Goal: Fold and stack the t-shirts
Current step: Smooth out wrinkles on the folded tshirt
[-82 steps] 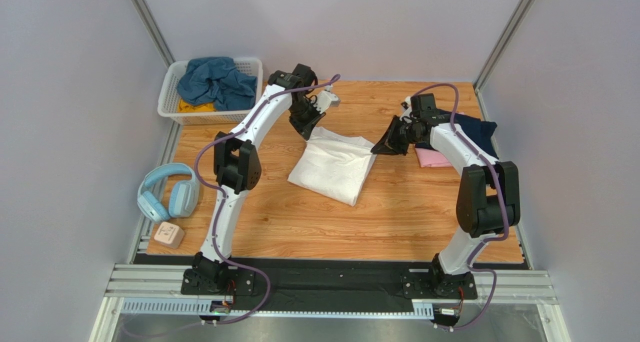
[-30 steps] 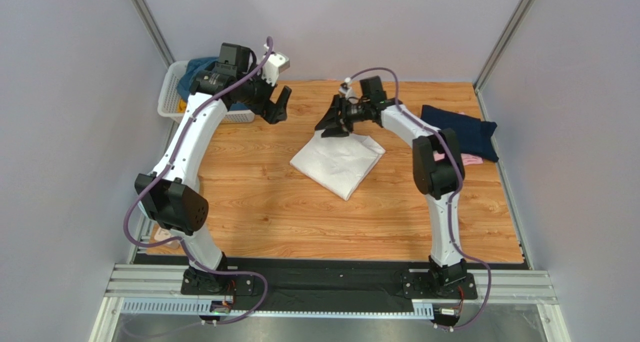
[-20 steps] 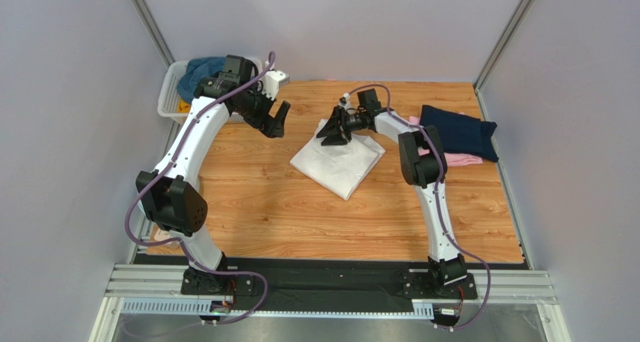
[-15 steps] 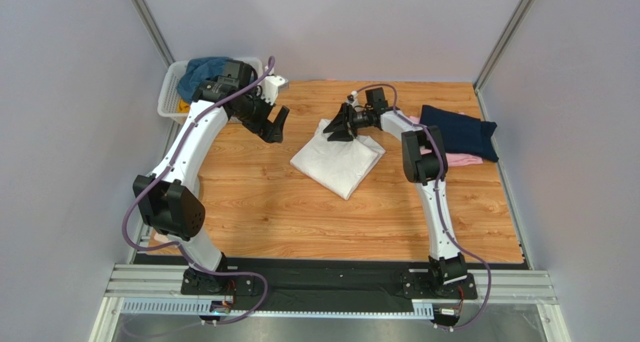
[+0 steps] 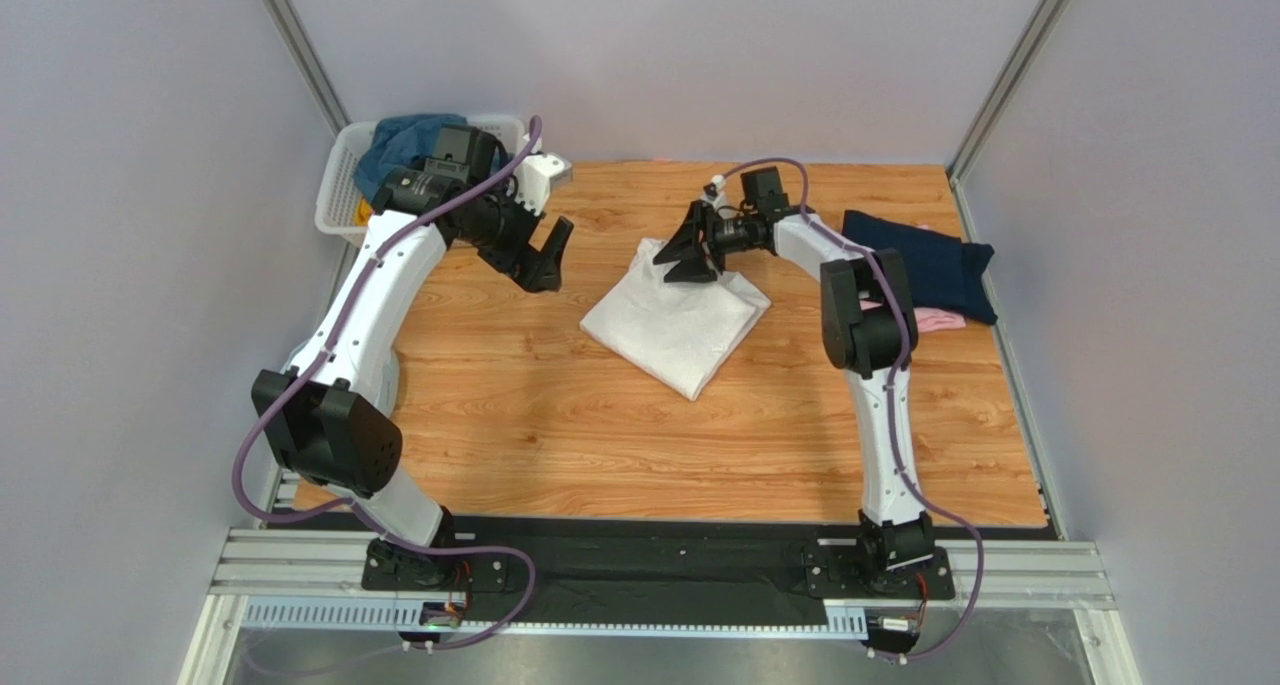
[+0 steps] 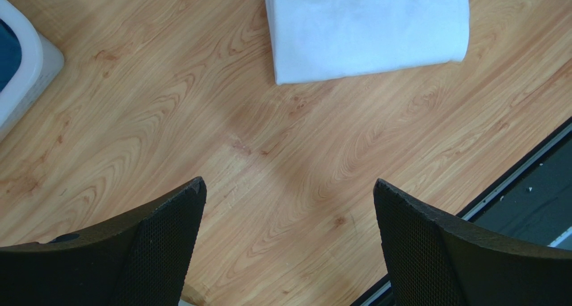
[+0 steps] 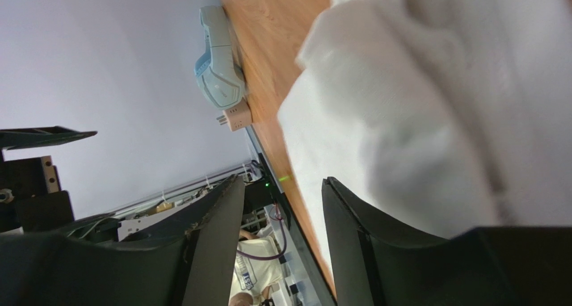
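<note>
Left jaws: spread wide and empty, over bare wood of the table (image 5: 601, 430), just left of the white t-shirt (image 5: 673, 322) (image 6: 366, 28). Right jaws: partly apart, turned sideways and low at the far corner of that same shirt; nothing shows clamped between them, and contact with the cloth cannot be told. White t-shirt: folded to a rectangle, flat, askew at mid-table. Navy t-shirt (image 5: 932, 265): folded, at the far right edge, lying over a pink t-shirt (image 5: 942, 322) whose edge shows on its near side. Teal-blue t-shirt (image 5: 398, 135): crumpled in the white basket (image 5: 340, 178) at the far left corner, behind the left arm (image 5: 383, 273). Headphones (image 7: 218, 65): light blue, at the table's left edge, beside a small beige plug (image 7: 235, 116).
</note>
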Robot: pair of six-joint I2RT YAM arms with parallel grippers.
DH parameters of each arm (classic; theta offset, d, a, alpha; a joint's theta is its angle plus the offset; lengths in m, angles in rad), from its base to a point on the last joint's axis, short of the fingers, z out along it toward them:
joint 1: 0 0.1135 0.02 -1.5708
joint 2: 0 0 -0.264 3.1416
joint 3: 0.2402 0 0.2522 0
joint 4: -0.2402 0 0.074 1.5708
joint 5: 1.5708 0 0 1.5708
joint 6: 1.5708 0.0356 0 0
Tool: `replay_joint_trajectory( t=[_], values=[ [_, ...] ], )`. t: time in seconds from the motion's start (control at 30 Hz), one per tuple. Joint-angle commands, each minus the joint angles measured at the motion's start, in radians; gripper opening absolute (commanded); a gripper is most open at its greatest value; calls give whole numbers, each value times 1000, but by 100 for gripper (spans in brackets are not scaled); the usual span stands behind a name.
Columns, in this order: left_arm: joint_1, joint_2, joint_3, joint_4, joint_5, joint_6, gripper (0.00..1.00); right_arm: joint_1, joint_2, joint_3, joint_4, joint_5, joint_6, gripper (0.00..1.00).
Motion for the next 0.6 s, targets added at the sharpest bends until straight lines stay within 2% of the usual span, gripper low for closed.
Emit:
replay_joint_trajectory(
  t=[0.0, 0.1, 0.27, 0.57],
  values=[
    [2, -63, 7, -8, 24, 1, 100, -23, -277, -70, -41, 43, -69, 54],
    [2, -71, 8, -16, 25, -4, 100, -24, -357, -200, -34, 69, -86, 54],
    [2, -71, 8, -28, 34, -12, 100, -26, -342, -389, 23, 81, -83, 53],
    [2, -74, 1, -51, 33, 1, 100, -67, -207, -458, 112, 80, -75, 52]
  ],
)
